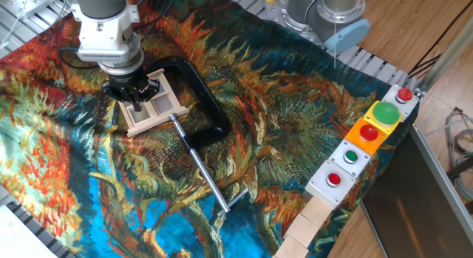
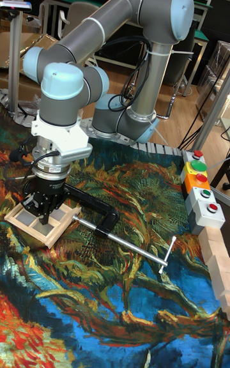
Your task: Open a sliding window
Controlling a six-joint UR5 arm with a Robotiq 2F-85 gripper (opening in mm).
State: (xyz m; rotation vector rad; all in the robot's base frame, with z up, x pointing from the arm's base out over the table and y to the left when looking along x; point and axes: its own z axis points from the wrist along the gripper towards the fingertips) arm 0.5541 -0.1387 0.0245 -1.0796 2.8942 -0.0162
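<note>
The sliding window (image 1: 157, 107) (image 2: 39, 223) is a small pale wooden frame with crossbars and greyish panes, lying flat on the colourful cloth at the far left. My gripper (image 1: 137, 103) (image 2: 45, 217) points straight down onto the middle of it. The dark fingers stand close together at the window's crossbars. I cannot tell whether they pinch a bar or only press on it. The gripper body hides part of the window's upper left side.
A black C-clamp (image 1: 198, 103) (image 2: 96, 210) with a long steel rod (image 1: 207, 177) wraps the window's right side. A row of button boxes (image 1: 366, 136) and pale wooden blocks (image 1: 307, 225) lines the right edge. My own arm's base (image 1: 329, 14) stands behind.
</note>
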